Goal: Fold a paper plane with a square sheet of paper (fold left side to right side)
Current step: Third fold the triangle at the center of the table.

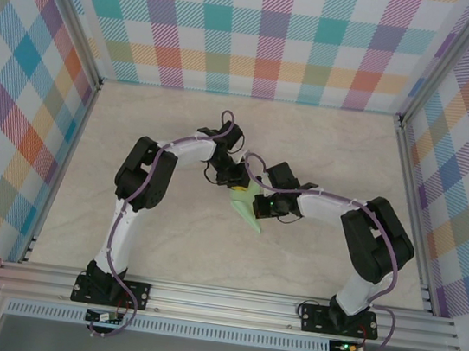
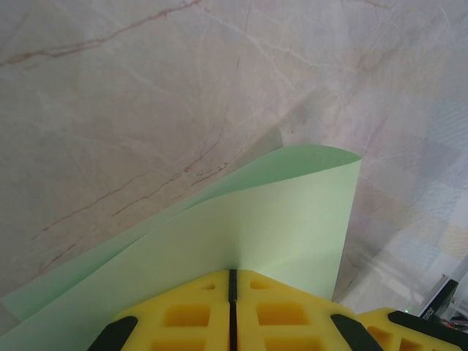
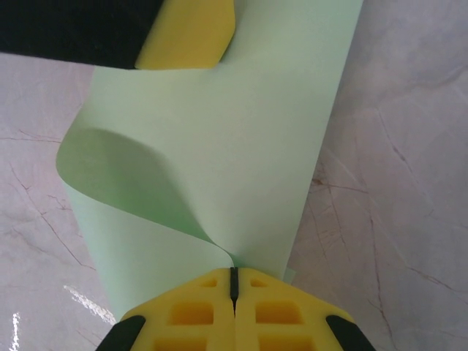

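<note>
The square sheet of paper [image 1: 249, 211] is pale mint green and hangs between both grippers over the middle of the table. It is bent over on itself in a soft rounded curl [image 3: 131, 175] with two layers showing [image 2: 278, 219]. My left gripper [image 2: 232, 272] is shut on one edge of the sheet, its yellow fingers pressed together. My right gripper [image 3: 234, 272] is shut on the sheet too, where the curl meets the flat layer. In the top view the left gripper [image 1: 235, 181] and the right gripper [image 1: 265, 204] stand close together.
The tabletop [image 1: 164, 244] is pale marble-patterned, walled by plaid panels [image 1: 263, 31] at the back and sides. An aluminium rail [image 1: 225, 301] runs along the near edge by the arm bases. The left gripper's yellow finger [image 3: 190, 33] sits close above the sheet in the right wrist view.
</note>
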Motion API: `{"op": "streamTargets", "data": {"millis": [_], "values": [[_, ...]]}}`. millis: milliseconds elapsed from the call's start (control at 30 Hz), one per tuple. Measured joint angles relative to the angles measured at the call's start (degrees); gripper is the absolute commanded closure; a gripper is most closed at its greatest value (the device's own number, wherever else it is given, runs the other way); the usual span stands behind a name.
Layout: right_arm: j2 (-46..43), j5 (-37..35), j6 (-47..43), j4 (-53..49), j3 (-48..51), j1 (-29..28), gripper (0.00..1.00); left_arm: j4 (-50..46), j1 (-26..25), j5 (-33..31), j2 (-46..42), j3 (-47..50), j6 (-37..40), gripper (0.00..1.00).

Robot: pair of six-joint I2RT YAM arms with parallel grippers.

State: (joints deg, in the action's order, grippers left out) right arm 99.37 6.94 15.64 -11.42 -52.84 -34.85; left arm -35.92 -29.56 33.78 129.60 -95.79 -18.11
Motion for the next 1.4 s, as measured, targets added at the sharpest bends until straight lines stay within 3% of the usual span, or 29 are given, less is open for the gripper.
{"op": "streamTargets", "data": {"millis": [833,1167,1400], "values": [[1.11,-0.24,0.0,-0.35,-0.66,0.0,1.0,0.0,0.0,0.0,0.0,0.0,0.0,0.91],[1.2,-0.17,-0.24,-0.7,-0.81,0.0,1.0,-0.2,-0.04,0.2,-0.02,-0.37,1.01,0.81],[1.25,0.09,-0.24,-0.66,-0.74,-0.02,1.0,-4.35,1.29,0.48,-0.02,-6.1,1.64,0.72]]}}
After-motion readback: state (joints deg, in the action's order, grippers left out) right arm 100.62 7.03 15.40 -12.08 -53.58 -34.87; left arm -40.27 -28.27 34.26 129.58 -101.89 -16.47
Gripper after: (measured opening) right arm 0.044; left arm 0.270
